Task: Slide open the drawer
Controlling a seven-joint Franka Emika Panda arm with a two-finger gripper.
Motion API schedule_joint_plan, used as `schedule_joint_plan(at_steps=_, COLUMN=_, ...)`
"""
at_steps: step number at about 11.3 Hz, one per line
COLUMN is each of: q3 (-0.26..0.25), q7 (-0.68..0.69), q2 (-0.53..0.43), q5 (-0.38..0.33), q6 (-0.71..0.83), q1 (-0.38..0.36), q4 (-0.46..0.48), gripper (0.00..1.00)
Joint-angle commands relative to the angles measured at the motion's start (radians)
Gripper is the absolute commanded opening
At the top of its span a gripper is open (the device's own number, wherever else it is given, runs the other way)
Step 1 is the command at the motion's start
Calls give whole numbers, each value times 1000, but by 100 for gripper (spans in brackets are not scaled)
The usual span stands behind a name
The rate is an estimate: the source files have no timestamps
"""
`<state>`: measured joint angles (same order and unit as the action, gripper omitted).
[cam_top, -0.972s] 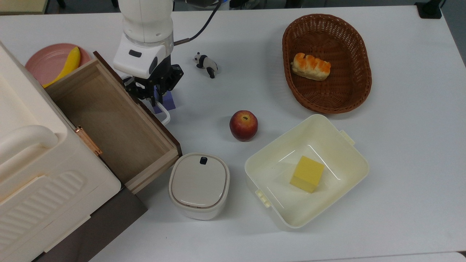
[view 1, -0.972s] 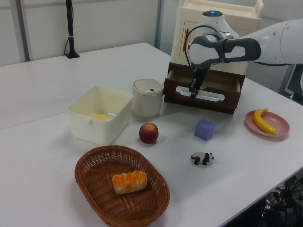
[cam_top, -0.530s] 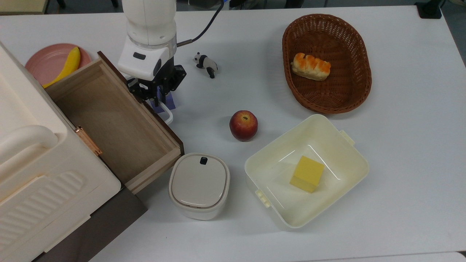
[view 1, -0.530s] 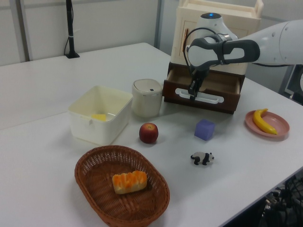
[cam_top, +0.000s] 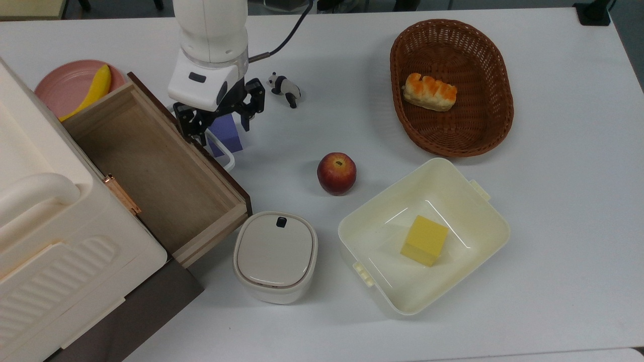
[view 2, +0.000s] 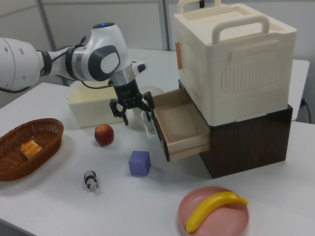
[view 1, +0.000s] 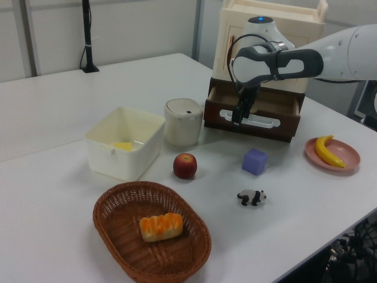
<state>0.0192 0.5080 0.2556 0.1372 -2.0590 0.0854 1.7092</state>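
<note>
The wooden drawer (cam_top: 156, 166) stands pulled out of the dark base under the cream cabinet (cam_top: 45, 236). Its light wood inside is bare. Its dark front panel (view 1: 253, 124) carries a white loop handle (cam_top: 227, 157). My gripper (cam_top: 217, 118) hovers open just above the handle's far end, fingers spread wide and holding nothing. In the right view the gripper (view 2: 134, 112) hangs in front of the drawer (view 2: 179, 125), close to the handle (view 2: 146, 122). In the left view the gripper (view 1: 240, 115) sits against the front panel.
A purple cube (cam_top: 226, 133) lies under the gripper, beside a toy panda (cam_top: 284, 89). An apple (cam_top: 336, 173), a lidded canister (cam_top: 275, 256) and a cream tub (cam_top: 483, 216) with a yellow block sit nearby. There is also a basket (cam_top: 498, 115) with bread and a pink plate (cam_top: 60, 85) with a banana.
The gripper was shut on the white handle and has opened wide, letting it go. The drawer slid out slightly, then settled a touch back.
</note>
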Motion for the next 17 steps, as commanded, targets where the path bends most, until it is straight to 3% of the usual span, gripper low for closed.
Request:
schedule_joint_plan(at_steps=1, q3=20, q7=-19, q2=-44, q5=-11, q6=54, q1=-13, q4=21, gripper=100)
schedule_joint_plan(at_steps=6, q3=57, q7=-236, q2=-52, q5=-11, q6=60, q1=-16, q4=1, gripper=100)
schedule_joint_plan(at_steps=9, q3=70, q7=-408, q2=-93, q5=-13, q6=147, q1=-35, q4=-25, gripper=100)
schedule_joint_plan(at_steps=12, q3=65, q7=-549, q2=-145, q5=-91, q6=238, q1=-33, q4=-72, gripper=100)
schedule_joint_plan(at_steps=17, q3=22, q7=-597, q2=-217, q5=-165, q6=339, q1=-30, q4=-101, gripper=100)
